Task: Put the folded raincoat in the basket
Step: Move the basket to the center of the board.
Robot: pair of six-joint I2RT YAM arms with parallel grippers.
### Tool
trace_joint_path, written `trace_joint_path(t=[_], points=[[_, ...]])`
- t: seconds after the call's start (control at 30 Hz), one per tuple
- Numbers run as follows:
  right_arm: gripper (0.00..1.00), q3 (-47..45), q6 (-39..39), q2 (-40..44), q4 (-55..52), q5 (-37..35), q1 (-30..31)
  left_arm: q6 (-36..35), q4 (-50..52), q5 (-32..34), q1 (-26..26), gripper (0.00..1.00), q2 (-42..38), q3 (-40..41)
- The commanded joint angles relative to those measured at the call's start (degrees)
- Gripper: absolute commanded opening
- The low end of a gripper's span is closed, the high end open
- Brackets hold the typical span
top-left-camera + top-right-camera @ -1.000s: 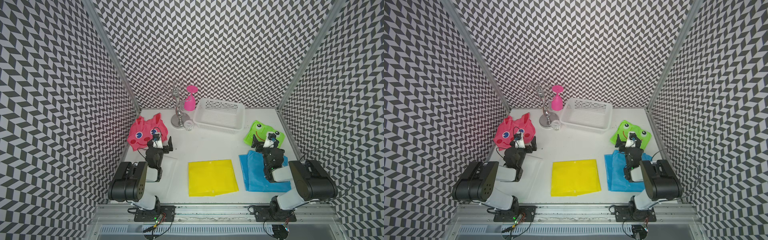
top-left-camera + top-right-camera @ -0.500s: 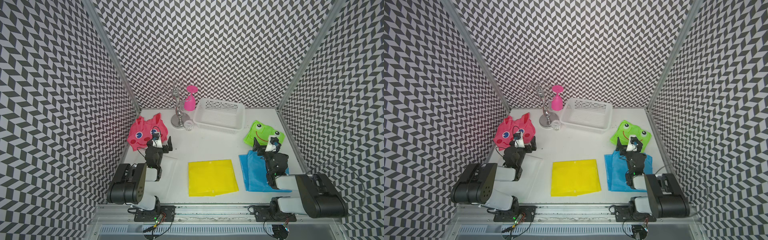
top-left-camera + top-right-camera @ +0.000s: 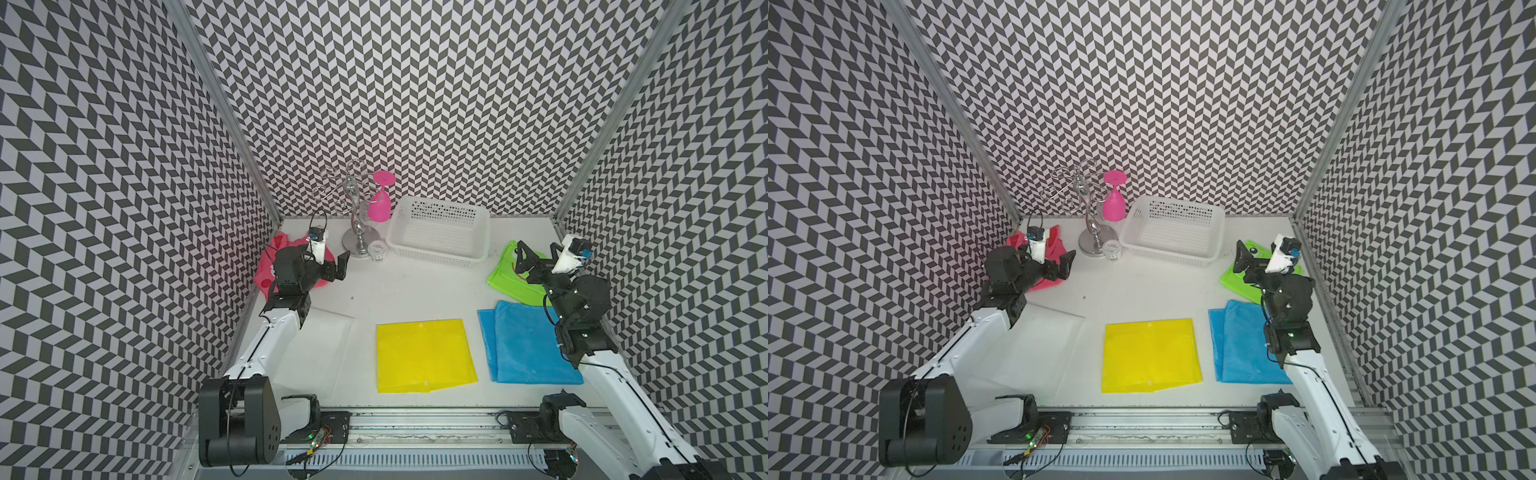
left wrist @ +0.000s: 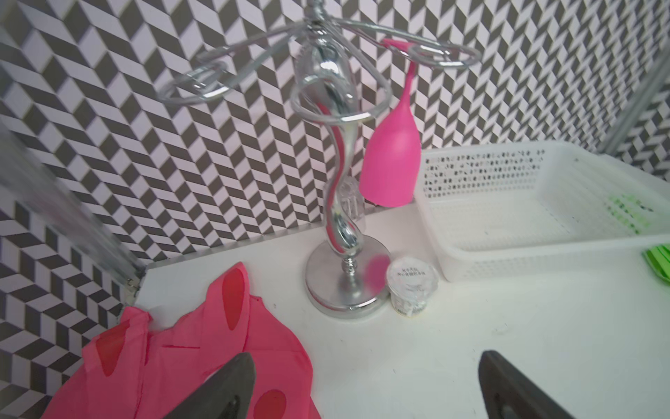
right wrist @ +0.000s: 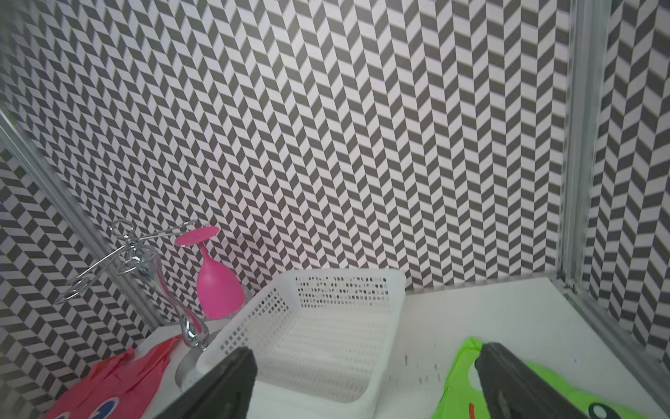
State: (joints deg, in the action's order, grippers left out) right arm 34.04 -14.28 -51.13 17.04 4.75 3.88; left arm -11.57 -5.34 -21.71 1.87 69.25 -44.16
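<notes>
Three folded raincoats lie along the table's front in both top views: a clear one (image 3: pixel 320 353) at the left, a yellow one (image 3: pixel 424 355) in the middle, a blue one (image 3: pixel 523 345) at the right. The white lattice basket (image 3: pixel 436 259) stands empty at the back, also showing in the left wrist view (image 4: pixel 544 250) and the right wrist view (image 5: pixel 253 319). My left gripper (image 3: pixel 328 270) hovers open over a pink raincoat's edge (image 4: pixel 203 348). Raised and open above a green frog raincoat (image 5: pixel 460 391), my right gripper (image 3: pixel 536 257) faces the basket. Neither holds anything.
A chrome glass stand (image 3: pixel 357 232) with a pink goblet (image 3: pixel 380 203) hanging from it stands left of the basket. A small clear jar (image 3: pixel 378 249) sits by its base. Patterned walls close in three sides.
Both arms have unfolded from their low rest pose and stretched toward the back, lifting the grippers. The right arm moved most. Both grippers stayed open and the raincoats did not move.
</notes>
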Motion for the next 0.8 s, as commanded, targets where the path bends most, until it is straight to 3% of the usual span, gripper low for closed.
trace_joint_path(t=[0.0, 0.17, 0.33, 0.47, 0.6, 0.77], points=[[0.96, 3.34, -6.16, -8.08, -9.99, 5.09, 0.03, -12.67, 16.18, -6.25, -0.19, 1.00, -2.81, 1.48], [0.88, 14.48, -9.73, -24.70, -14.88, 1.73, 2.89, -18.68, 17.40, -2.35, 0.14, 0.99, -5.41, 7.35], [0.73, 29.39, -11.05, -40.89, -19.36, -0.81, 3.31, -18.66, 16.76, -3.43, 0.27, 0.99, -3.67, 9.71], [0.72, 40.45, -10.70, -51.40, -23.62, -6.79, 3.30, -19.34, 17.18, -2.97, -0.11, 0.99, -1.26, 9.33], [0.65, 53.18, -8.57, -62.02, -30.29, -8.07, 3.24, -19.37, 17.38, -1.71, -0.46, 0.99, 0.05, 8.93], [0.49, 65.34, -6.42, -72.15, -37.93, -10.37, 3.34, -18.84, 15.93, -1.65, -0.94, 1.00, 1.04, 10.46]])
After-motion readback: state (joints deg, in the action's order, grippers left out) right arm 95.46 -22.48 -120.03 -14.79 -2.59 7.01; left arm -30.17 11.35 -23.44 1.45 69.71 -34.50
